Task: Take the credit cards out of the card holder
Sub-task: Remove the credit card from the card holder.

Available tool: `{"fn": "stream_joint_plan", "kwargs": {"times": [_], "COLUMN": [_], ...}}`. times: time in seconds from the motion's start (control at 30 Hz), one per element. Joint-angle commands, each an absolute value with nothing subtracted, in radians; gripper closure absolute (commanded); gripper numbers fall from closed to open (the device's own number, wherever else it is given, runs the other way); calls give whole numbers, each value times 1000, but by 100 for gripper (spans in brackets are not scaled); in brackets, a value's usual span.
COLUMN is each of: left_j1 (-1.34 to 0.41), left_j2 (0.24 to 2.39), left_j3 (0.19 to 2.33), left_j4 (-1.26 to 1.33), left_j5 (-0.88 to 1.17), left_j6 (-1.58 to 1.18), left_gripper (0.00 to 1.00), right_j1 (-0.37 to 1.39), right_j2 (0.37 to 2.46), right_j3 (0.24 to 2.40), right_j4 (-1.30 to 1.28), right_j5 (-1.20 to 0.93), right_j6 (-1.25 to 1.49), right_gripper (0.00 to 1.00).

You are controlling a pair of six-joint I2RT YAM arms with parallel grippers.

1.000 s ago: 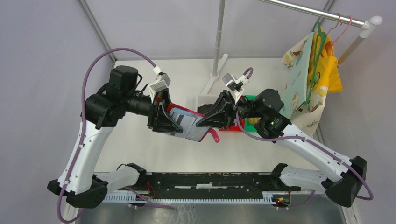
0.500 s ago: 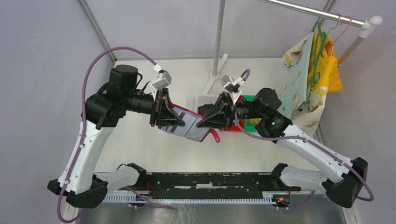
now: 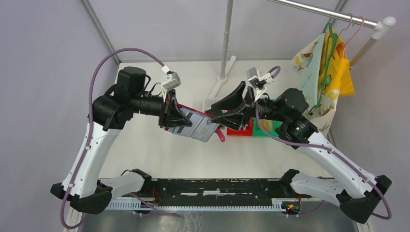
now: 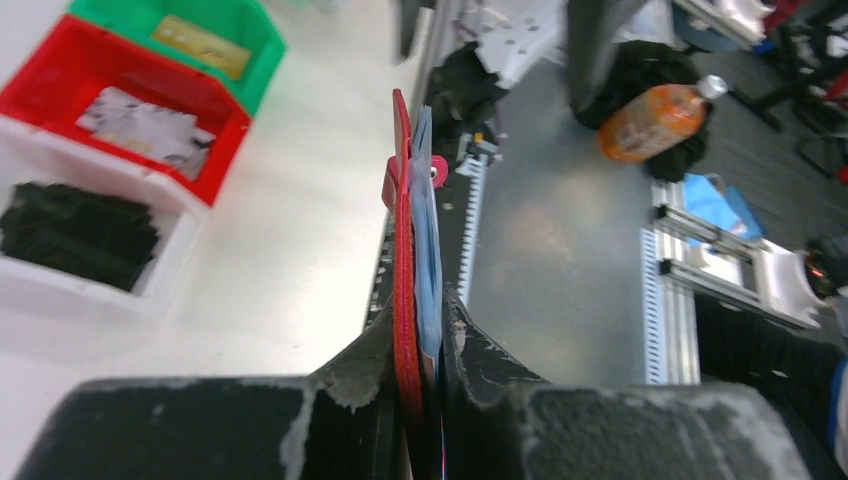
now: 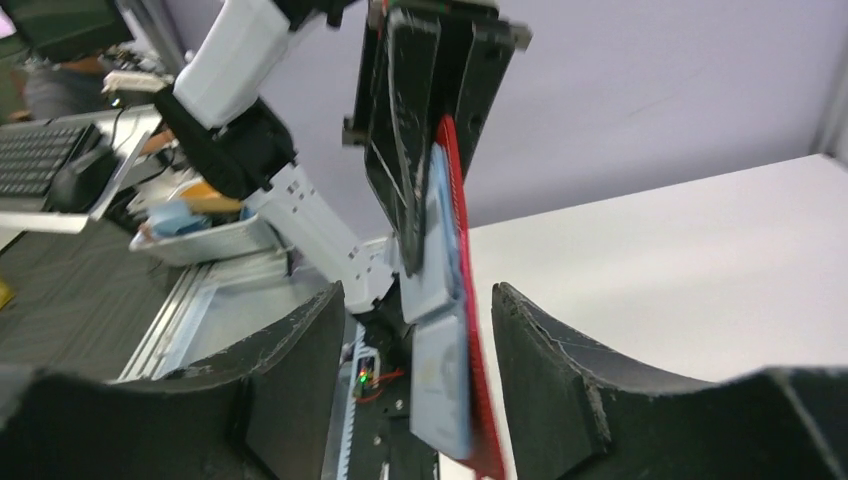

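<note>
Left gripper (image 3: pixel 176 117) (image 4: pixel 420 335) clamped tight on one end of red wallet (image 3: pixel 196 126) (image 4: pixel 403 250) (image 5: pixel 462 250), fingers pinching it from both faces. Right gripper (image 3: pixel 215 110) (image 5: pixel 415 300) jaws wide apart, straddling the wallet's other end; wrist view shows a gap on each side, so no grip there.

Wallet hangs in the air between the two arms, above the middle of the table (image 3: pixel 145 154). It's unfolded, grey-blue inside facing the front of the table, red outside facing the back. Snap tab (image 3: pixel 222 137) (image 4: pixel 435 172) dangles off the end nearest the right gripper. Both wrist views see the wallet edge-on. Can't tell whether any cards sit in its pockets.

Three bins stand in a row on the table past the wallet, on the right arm's side, touching each other. Green bin (image 3: pixel 263 131) (image 4: pixel 255 75) has a golden-tan card (image 4: pixel 200 45) lying flat in it. Red bin (image 3: pixel 239 130) (image 4: pixel 222 150) holds pale greyish flat pieces, too blurred to name. White bin (image 4: pixel 100 300) holds a dark pile, also unclear.

Metal clothes rail (image 3: pixel 319 10) at far right, with hangers and yellow patterned cloth (image 3: pixel 319 82) on it.
</note>
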State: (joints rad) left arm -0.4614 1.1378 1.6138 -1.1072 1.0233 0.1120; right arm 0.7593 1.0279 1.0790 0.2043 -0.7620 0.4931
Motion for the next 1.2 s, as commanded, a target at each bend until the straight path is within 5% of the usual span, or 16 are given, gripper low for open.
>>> {"fn": "stream_joint_plan", "kwargs": {"times": [0.0,0.53,1.17], "left_j1": [-457,-450,-422], "left_j2": [1131,1186,1206], "left_j3": [1590,1583,1594], "left_j4": [-985,-973,-969], "left_j5": [826,856,1031], "left_j6": [42,-84,-100], "left_gripper": [98,98,96], "right_j1": [743,749,804], "right_j2": [958,1065,1208], "right_j3": [1107,765,751], "right_j4": [189,739,976], "right_j5": [-614,-681,-686], "right_j6": [502,910,1048], "right_gripper": [41,45,54]}}
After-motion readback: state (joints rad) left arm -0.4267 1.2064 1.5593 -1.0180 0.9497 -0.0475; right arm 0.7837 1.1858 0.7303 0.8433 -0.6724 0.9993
